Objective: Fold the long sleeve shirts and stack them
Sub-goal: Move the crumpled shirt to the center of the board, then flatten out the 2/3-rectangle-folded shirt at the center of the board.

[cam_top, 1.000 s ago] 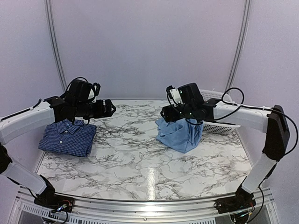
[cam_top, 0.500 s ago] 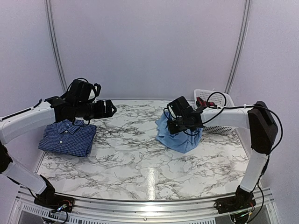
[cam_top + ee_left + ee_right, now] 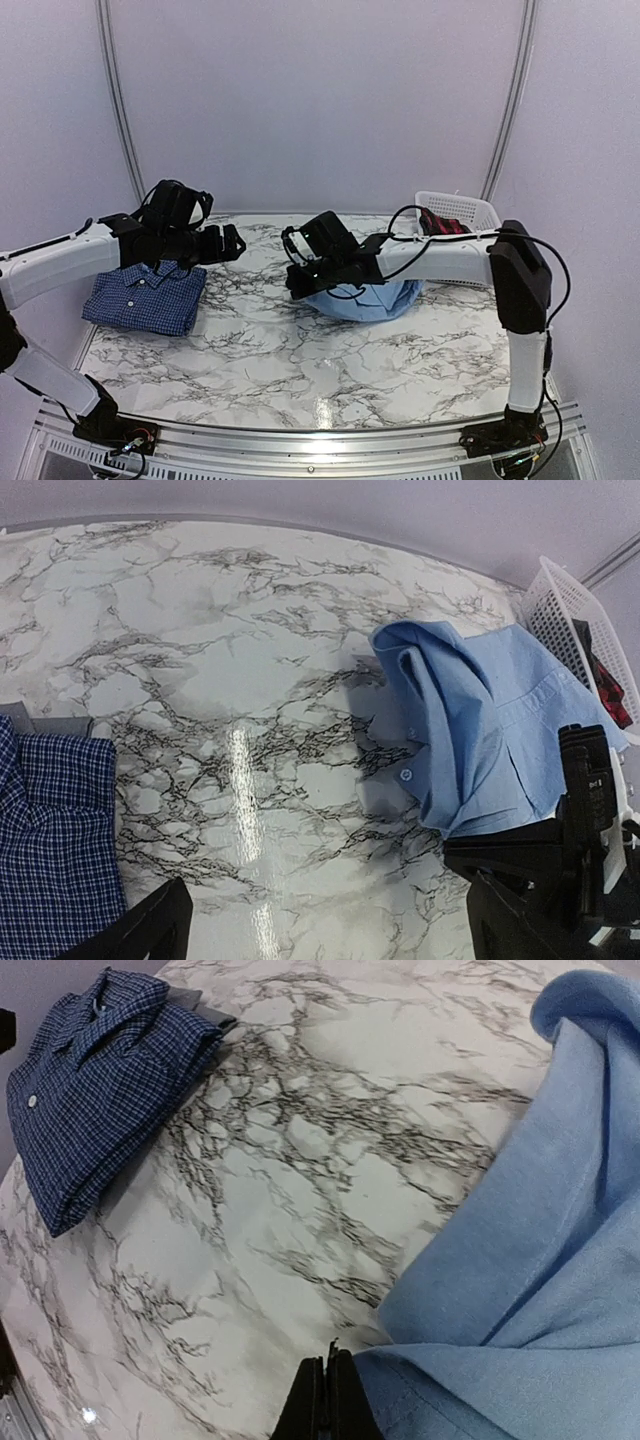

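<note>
The dark blue checked shirt (image 3: 145, 298) lies folded at the table's left side, also seen in the left wrist view (image 3: 50, 860) and the right wrist view (image 3: 100, 1080). The light blue shirt (image 3: 365, 298) lies crumpled right of centre, its edge drawn out to the left (image 3: 500, 730). My right gripper (image 3: 297, 285) sits low at that left edge, shut on a fold of the light blue cloth (image 3: 540, 1260); its fingers (image 3: 327, 1360) are pressed together. My left gripper (image 3: 235, 243) hovers open above the table beside the checked shirt, nothing between its fingers (image 3: 330, 920).
A white plastic basket (image 3: 455, 208) stands at the back right with a red item (image 3: 440, 222) inside; its wall shows in the left wrist view (image 3: 560, 610). Marble tabletop (image 3: 320, 360) stretches between the two shirts and to the front edge.
My right gripper has shut on the light blue shirt and swung left toward the table's middle, dragging the cloth flatter and leftward. The left gripper has barely moved.
</note>
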`<state>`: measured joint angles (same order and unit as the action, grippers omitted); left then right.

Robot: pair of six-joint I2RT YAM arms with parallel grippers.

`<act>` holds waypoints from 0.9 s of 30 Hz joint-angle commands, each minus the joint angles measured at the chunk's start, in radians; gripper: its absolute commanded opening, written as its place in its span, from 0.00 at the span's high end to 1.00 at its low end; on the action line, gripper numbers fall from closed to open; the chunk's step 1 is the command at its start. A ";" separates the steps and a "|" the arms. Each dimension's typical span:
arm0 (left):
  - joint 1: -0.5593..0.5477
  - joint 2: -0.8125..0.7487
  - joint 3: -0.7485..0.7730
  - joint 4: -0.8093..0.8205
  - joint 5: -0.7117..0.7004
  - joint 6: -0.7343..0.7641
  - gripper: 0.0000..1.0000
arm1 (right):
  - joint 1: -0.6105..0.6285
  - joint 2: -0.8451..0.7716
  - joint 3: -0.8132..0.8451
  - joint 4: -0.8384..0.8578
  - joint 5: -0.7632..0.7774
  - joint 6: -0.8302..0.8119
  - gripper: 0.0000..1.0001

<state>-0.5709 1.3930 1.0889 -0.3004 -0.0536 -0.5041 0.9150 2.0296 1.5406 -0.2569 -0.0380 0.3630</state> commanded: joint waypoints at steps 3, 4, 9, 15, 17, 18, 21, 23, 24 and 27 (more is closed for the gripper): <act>0.046 0.011 -0.080 -0.028 0.016 -0.106 0.01 | 0.012 0.182 0.229 0.128 -0.128 0.127 1.00; 0.052 0.007 -0.094 -0.026 0.019 -0.124 0.01 | 0.008 0.211 0.270 0.129 -0.127 0.128 1.00; 0.057 -0.024 -0.144 0.003 0.022 -0.155 0.01 | -0.060 0.364 0.482 0.139 -0.139 0.135 1.00; 0.057 -0.006 -0.186 0.078 0.096 -0.190 0.01 | -0.172 0.492 0.669 0.184 -0.259 0.130 0.87; 0.057 0.027 -0.187 0.121 0.122 -0.208 0.01 | -0.191 0.501 0.710 0.151 -0.308 0.108 0.70; 0.057 0.051 -0.185 0.145 0.136 -0.217 0.01 | -0.195 0.487 0.707 0.131 -0.304 0.084 0.62; 0.057 0.142 -0.174 0.258 0.187 -0.259 0.01 | -0.198 0.392 0.604 0.103 -0.253 0.015 0.39; 0.054 0.224 -0.156 0.332 0.216 -0.294 0.02 | -0.204 0.311 0.525 0.071 -0.192 -0.026 0.31; 0.051 0.260 -0.145 0.356 0.224 -0.309 0.03 | -0.206 0.278 0.492 0.044 -0.153 -0.040 0.30; 0.031 0.349 -0.088 0.390 0.223 -0.337 0.05 | -0.212 0.201 0.393 -0.058 -0.021 -0.083 0.29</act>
<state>-0.5209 1.6592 0.9310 -0.0299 0.1291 -0.7826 0.6937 2.3684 2.0079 -0.1970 -0.2176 0.3676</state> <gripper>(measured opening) 0.959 0.704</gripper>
